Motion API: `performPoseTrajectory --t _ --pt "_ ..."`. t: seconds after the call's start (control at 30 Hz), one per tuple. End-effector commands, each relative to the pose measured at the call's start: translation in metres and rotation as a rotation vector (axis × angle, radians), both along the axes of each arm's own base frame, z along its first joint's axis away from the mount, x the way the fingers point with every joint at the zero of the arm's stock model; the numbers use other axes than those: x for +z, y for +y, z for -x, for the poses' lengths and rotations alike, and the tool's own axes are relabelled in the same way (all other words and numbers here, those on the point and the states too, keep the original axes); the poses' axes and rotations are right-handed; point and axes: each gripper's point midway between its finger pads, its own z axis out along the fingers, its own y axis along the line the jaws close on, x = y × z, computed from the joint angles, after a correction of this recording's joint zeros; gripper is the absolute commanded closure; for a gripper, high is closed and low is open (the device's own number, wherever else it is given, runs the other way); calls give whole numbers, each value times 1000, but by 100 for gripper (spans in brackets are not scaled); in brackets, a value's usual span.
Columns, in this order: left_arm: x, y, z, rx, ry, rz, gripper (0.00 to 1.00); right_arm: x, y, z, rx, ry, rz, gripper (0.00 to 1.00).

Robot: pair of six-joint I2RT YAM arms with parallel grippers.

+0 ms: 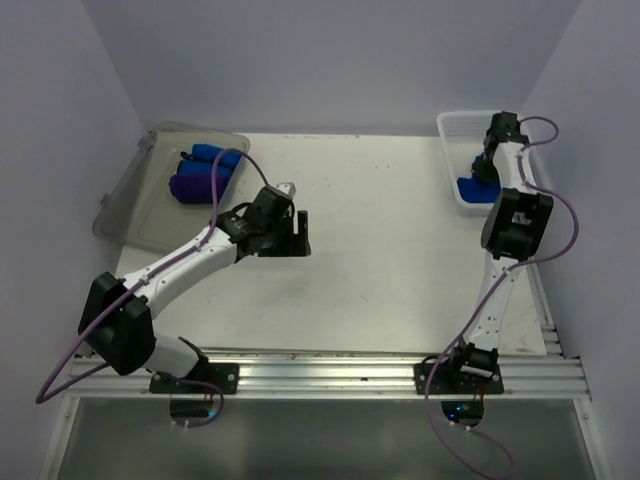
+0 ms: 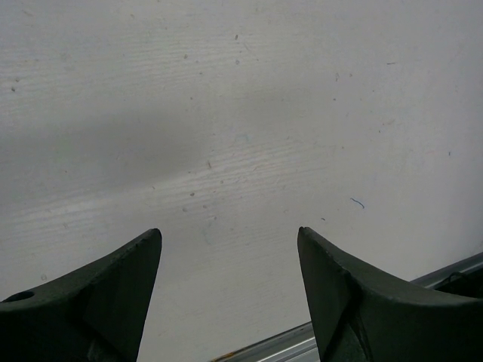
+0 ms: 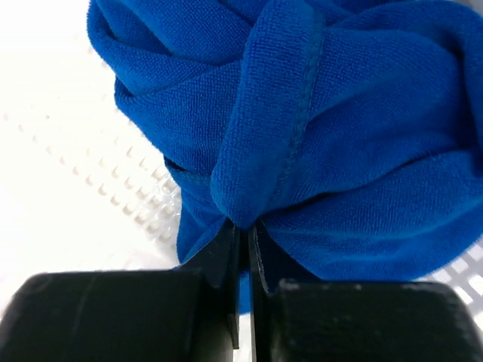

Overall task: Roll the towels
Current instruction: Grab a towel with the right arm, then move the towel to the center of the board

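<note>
A crumpled royal blue towel (image 3: pixel 339 136) lies in the white mesh basket (image 3: pixel 75 173) at the table's far right. My right gripper (image 3: pixel 243 226) is shut on a fold of its cloth. From above, the right gripper (image 1: pixel 483 165) reaches down into the basket (image 1: pixel 452 125) onto this towel (image 1: pixel 468 187). In the grey tray (image 1: pixel 135 205) at the far left lie rolled towels, two blue (image 1: pixel 205 153) and one dark purple (image 1: pixel 188 186). My left gripper (image 1: pixel 297 232) hovers over the bare table left of centre. It (image 2: pixel 230 234) stands open with nothing between its fingers.
The white table top (image 2: pixel 226 113) spreads between tray and basket. An aluminium rail (image 1: pixel 330 370) carrying both arm bases runs along the near edge. Pale walls close in on three sides. A purple cable (image 1: pixel 215 190) loops from the left arm over the tray.
</note>
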Motion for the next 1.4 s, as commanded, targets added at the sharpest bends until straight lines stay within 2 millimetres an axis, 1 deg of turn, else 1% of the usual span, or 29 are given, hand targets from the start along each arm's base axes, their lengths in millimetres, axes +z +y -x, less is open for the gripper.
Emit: performPoseTrajectory --t 0.0,0.03,0.07,0.17,0.2,0.23,0.27,0.37,0.4,0.47,0.5,0.53,0.6,0.63,0.7,0.8,0.87,0.9,0.93,0.97,1.0,1.03,1.07,1.1,1.17,1.2,1.27,1.33,1.37 --pt "4 -8 -6 -28 -32 26 24 93 -9 -5 -22 -181 78 100" --pt "5 -8 -6 -26 -33 28 24 108 -9 -4 -20 -215 87 100" --pt "6 -8 -5 -24 -35 32 24 145 -8 2 -14 -293 107 100" --pt "13 -9 -6 -18 -52 50 24 201 5 11 23 -429 96 100" --pt "15 -9 -6 -16 -55 54 24 243 13 23 43 -517 97 100" --pt "17 -9 -6 -15 -59 59 24 261 19 28 61 -562 89 100" --pt "21 -9 -6 -12 -66 66 24 298 33 41 101 -654 70 100" --pt "26 -7 -7 4 -73 69 24 345 62 63 183 -764 65 100" --pt "30 -8 -6 6 -80 78 23 372 74 81 214 -819 77 100" --pt "35 -3 -6 20 -87 74 22 389 102 98 287 -862 76 100" --pt "39 -2 -7 24 -92 75 22 411 113 118 308 -912 93 100" --pt "42 0 -7 28 -92 75 22 414 137 127 362 -924 75 100" --pt "51 11 -10 53 -102 82 22 408 160 139 422 -935 48 100" --pt "55 21 -15 83 -110 86 22 403 193 152 497 -935 0 100" --pt "67 36 -17 118 -132 103 22 394 223 164 573 -932 -66 100" --pt "86 70 -25 228 -189 95 23 351 298 189 739 -867 -209 100" --pt "98 84 -25 278 -225 93 22 303 334 196 794 -781 -266 100" --pt "102 90 -26 305 -238 91 21 284 370 211 878 -731 -303 100" --pt "105 93 -26 321 -245 92 21 266 390 219 916 -682 -321 100" --pt "106 97 -25 337 -246 90 21 230 409 223 942 -596 -320 100" --pt "105 98 -23 347 -242 94 21 212 426 232 984 -555 -334 100" --pt "104 98 -23 348 -240 94 20 191 450 251 1054 -502 -354 92" --pt "102 99 -20 349 -228 93 20 176 461 258 1080 -456 -359 66" --pt "99 98 -18 353 -217 95 20 156 468 263 1104 -395 -361 55" --pt "96 99 -15 351 -209 99 20 137 459 268 1107 -329 -320 37" --pt "89 98 -13 341 -196 91 20 144 451 269 1100 -346 -294 33" --pt "78 91 -10 305 -163 99 20 143 419 259 1032 -357 -164 30" --pt "62 82 -5 272 -117 120 20 156 379 246 942 -393 -118 29" --pt "60 69 -5 244 -125 137 20 148 360 244 906 -372 -114 30"
